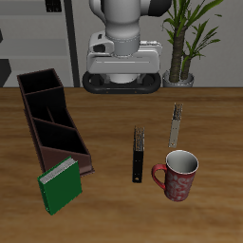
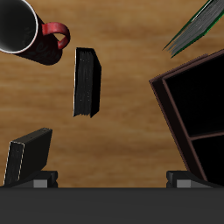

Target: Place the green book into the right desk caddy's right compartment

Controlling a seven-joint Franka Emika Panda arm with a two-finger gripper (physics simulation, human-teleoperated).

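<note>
**A:** The fingers — how do they stand?

**B:** Apart, with nothing between them. The gripper hangs above the bare wood of the table, touching nothing.

**A:** And the green book?

**B:** It stands tilted near the table's front edge, just beside the low sloped end of the right desk caddy. Whether the two touch, I cannot tell.

**A:** The right compartment?

**B:** In the caddy's middle, the right one of two side by side, well apart from the book.

**A:** What else is there?

**B:** A thin black book standing upright, a slim beige book behind it, and a red patterned mug beside the black one.
</note>
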